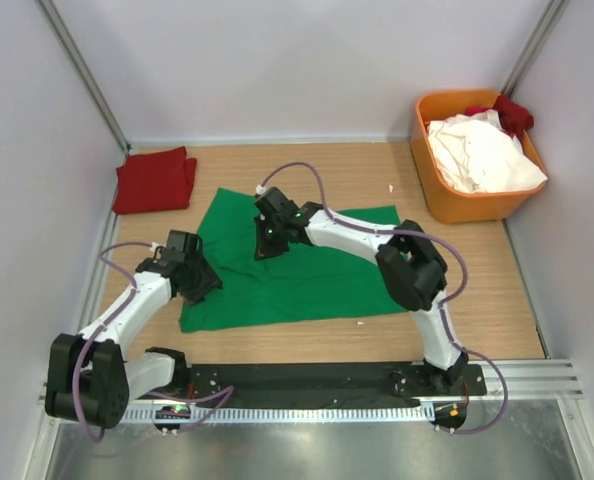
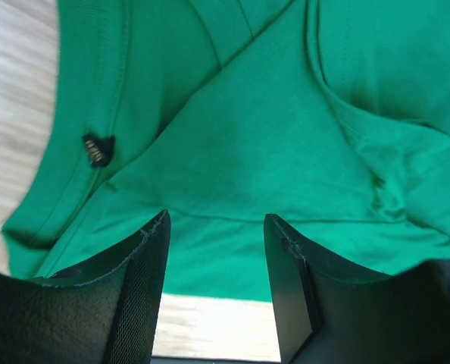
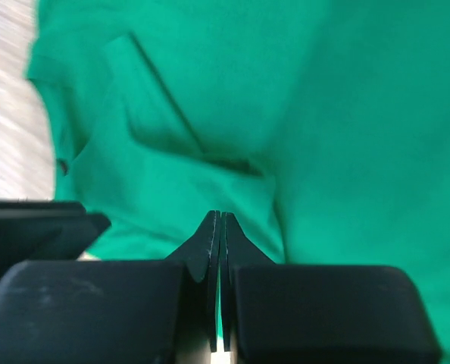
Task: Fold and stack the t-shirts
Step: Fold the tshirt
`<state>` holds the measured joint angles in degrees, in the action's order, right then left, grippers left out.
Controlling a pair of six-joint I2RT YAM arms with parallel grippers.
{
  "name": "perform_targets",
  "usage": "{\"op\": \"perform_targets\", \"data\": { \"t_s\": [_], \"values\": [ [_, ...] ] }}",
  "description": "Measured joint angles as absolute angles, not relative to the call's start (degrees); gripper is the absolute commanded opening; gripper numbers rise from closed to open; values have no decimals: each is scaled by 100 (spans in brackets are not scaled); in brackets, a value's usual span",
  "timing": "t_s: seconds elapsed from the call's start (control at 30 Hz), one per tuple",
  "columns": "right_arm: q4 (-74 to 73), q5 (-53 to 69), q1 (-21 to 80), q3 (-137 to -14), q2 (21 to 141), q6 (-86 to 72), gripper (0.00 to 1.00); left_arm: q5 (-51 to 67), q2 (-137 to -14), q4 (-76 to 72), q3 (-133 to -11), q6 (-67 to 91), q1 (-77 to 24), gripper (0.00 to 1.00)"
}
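- green shirt spread flat mid-table.
- left gripper: partly open, empty, over the shirt's left edge.
- right gripper: clamped tight, empty, above the shirt's left part.
- red shirt folded at the far-left corner.

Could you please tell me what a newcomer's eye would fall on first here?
The bright green t-shirt spread out in the middle, with the left gripper open and the right gripper shut over it. Then the orange bin in the far right corner, heaped with white cloth, and a folded dark red t-shirt far left.
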<state>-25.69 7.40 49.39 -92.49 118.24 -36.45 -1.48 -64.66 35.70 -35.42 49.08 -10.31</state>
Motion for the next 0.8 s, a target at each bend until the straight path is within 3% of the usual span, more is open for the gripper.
{"op": "perform_targets", "data": {
  "t_s": [0.13, 0.37, 0.8],
  "values": [
    [-2600, 1000, 4982, -9802, 12578, -3605, 1, -198, -6696, 3214, -3378, 4910, -1100, 54],
    [-2661, 1118, 5022, -10180, 12895, -3527, 1, -329, -6729, 2930, -3181, 4908, -1114, 54],
    [-2515, 1177, 4185, -9791, 12916, -3326, 1, -556, -6589, 2864, -3035, 4910, -1125, 54]
  ]
}}
